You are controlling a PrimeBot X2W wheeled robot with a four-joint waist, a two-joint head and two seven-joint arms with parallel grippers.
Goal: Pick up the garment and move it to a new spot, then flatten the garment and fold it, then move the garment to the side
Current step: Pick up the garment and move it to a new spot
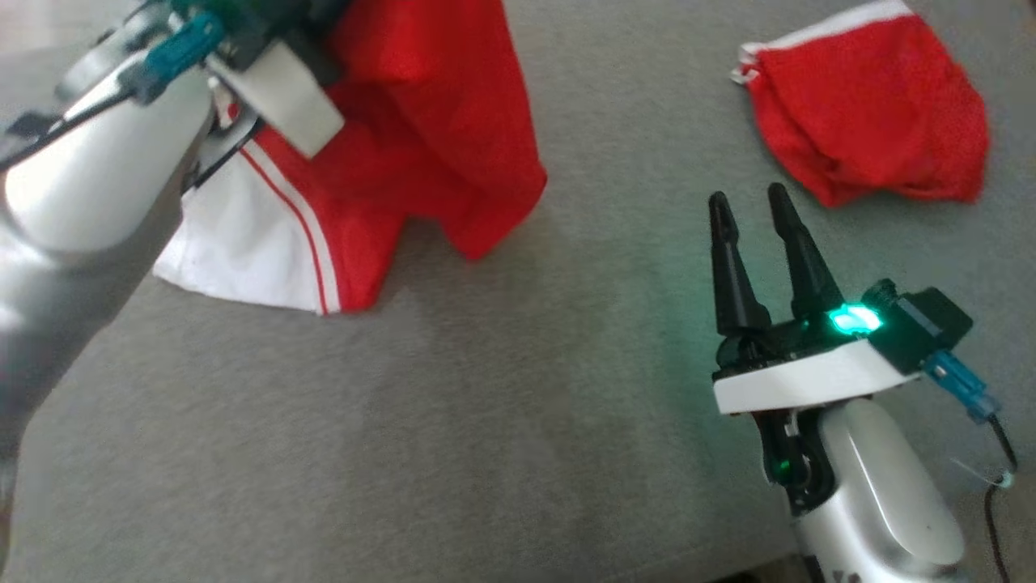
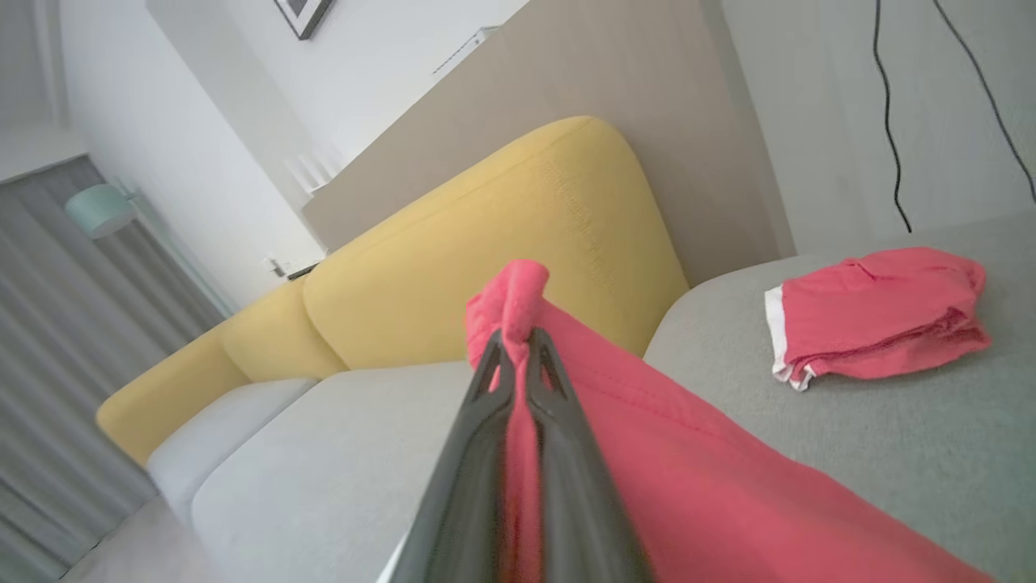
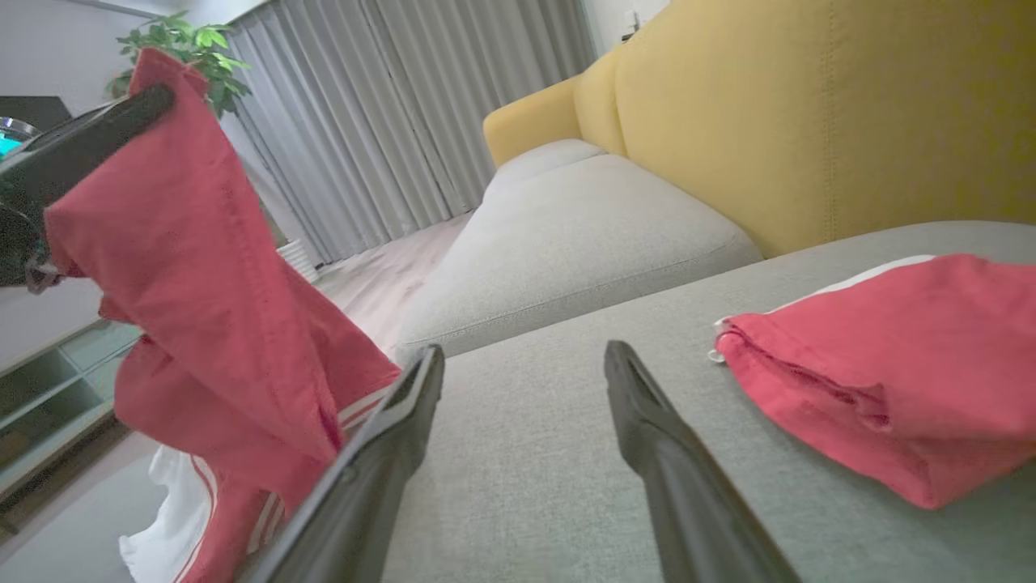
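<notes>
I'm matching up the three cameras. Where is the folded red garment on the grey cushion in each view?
Head view: folded red garment, upper right corner.
Left wrist view: folded red garment at the right, mid-height.
Right wrist view: folded red garment at the right edge, lower half.
Shared landmark: the hanging red garment gripped by the left pincer, left of it in all three views.

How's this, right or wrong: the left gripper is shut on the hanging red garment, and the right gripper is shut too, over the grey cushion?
Not quite: the right gripper is open, its jaws standing apart, as the right wrist view shows. The rest stands: the left gripper is shut on the hanging red garment, and the right one is over the grey cushion.
</notes>
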